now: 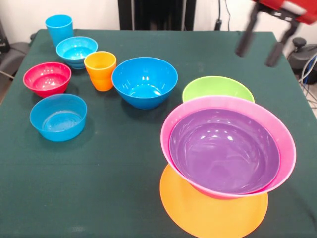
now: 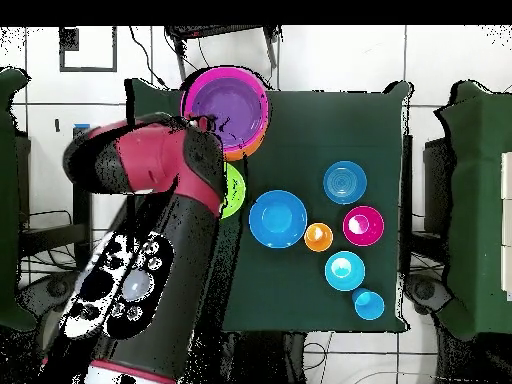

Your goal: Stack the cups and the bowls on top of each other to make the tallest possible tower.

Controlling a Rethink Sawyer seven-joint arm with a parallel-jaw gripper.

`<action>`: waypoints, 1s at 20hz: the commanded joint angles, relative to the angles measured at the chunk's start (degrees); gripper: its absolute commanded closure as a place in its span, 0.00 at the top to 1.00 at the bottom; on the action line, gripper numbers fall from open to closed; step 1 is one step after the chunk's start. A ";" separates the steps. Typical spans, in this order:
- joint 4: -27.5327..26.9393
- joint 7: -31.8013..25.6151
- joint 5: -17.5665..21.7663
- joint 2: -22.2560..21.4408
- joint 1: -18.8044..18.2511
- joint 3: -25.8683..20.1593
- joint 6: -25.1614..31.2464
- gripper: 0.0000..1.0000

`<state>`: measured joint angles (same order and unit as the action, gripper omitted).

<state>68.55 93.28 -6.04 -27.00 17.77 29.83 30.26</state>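
Gripper point(image 1: 260, 43) on my front view hangs at the upper right, above the table point(image 1: 124, 168) and well clear of everything; its two dark fingers point(image 1: 244, 42) stand apart with a plain gap between them and nothing held. They are blurred. From overhead, the red and black arm point(image 2: 165, 190) reaches up across the table's left edge and hides the gripper there.

Below and nearer the camera sits the tower point(image 1: 225, 153): a purple bowl point(image 1: 223, 148) nested in a pink bowl point(image 1: 285, 144), both standing level, on a flat orange plate point(image 1: 208, 215) that pokes out in front. I see the green bowl point(image 1: 218, 88) just behind the pink rim, on the table rather than on the stack; whether they touch I cannot tell.

To the left stands the large blue bowl point(image 1: 144, 82), with the orange cup point(image 1: 100, 70) just beside it. Further left are a small light blue bowl point(image 1: 76, 51), the light blue cup point(image 1: 59, 29) behind it, the red bowl point(image 1: 47, 78), and another blue bowl point(image 1: 58, 117) nearest me.
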 commanded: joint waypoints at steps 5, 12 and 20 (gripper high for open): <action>23.33 3.10 9.39 -4.61 -2.71 -8.50 -12.44 1.00; 27.64 7.63 9.39 -4.63 0.18 -7.04 -15.78 1.00; 33.57 9.07 9.44 -5.10 4.03 -7.69 -21.72 1.00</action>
<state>94.12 93.32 -0.66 -32.22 19.34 29.42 13.68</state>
